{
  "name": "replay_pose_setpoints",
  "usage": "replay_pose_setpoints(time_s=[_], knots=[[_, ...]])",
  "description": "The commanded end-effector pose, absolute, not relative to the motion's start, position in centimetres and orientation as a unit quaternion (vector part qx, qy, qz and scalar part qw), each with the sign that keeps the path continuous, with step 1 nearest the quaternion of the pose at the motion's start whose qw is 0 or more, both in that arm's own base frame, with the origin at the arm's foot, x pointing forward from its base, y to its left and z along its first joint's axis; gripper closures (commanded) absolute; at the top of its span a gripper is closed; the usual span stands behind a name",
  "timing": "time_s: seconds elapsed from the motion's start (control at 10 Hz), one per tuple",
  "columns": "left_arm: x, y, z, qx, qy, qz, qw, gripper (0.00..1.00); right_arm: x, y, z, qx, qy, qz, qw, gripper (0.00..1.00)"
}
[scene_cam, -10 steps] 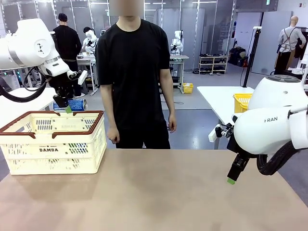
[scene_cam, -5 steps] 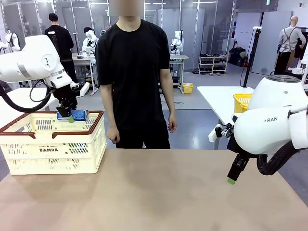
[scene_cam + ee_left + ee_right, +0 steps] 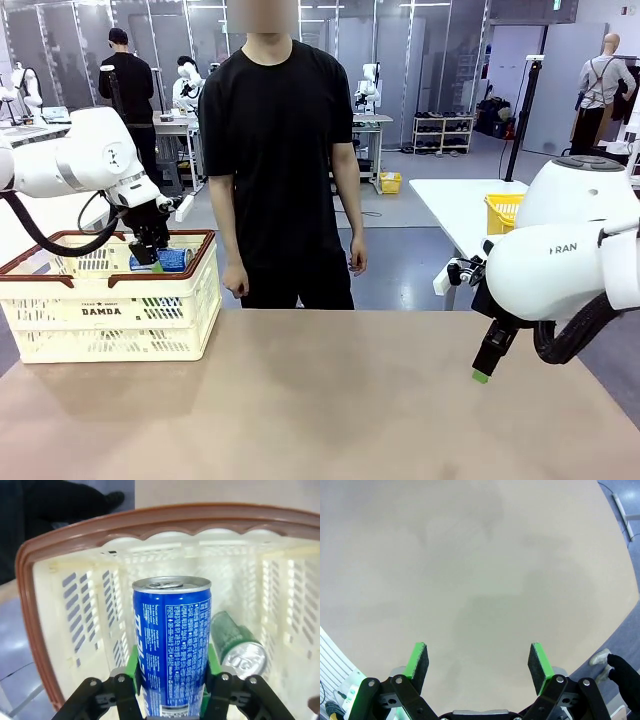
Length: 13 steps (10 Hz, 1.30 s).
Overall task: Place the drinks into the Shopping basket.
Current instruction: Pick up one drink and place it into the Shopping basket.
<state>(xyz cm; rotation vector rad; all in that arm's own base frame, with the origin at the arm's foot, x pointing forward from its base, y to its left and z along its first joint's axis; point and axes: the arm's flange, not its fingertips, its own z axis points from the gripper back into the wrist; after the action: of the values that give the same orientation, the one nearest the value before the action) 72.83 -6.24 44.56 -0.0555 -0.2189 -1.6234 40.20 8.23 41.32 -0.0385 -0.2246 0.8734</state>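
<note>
Bare tan table [image 3: 330, 400], person in black T-shirt [image 3: 277, 130] standing at its far edge, arms down, yellow mesh basket [image 3: 503, 212] on white side table [image 3: 450, 205] behind, grey floor

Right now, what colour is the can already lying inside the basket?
Green, with a silver end; the left wrist view shows the can best, beside the blue can that the left gripper holds.

Lying across basket [image 3: 65, 585] floor: green can [image 3: 239, 645], narrowing room beside blue can [image 3: 172, 640]; tabletop [image 3: 330, 400] lying open.
</note>
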Motion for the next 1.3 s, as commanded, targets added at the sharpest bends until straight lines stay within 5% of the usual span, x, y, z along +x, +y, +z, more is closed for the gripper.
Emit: replay_pose_setpoints(time_s=[0.0,1.2], knots=[[74.0,-6.0,44.5,-0.036,-0.114,-0.717,0.686,0.43,40.1,8.3,41.3,-0.023,-0.113,0.418,0.901,0.00],[74.8,-5.0,39.6,-0.035,-0.070,-0.696,0.714,0.43,40.1,8.3,41.3,-0.023,-0.113,0.418,0.901,0.00]])
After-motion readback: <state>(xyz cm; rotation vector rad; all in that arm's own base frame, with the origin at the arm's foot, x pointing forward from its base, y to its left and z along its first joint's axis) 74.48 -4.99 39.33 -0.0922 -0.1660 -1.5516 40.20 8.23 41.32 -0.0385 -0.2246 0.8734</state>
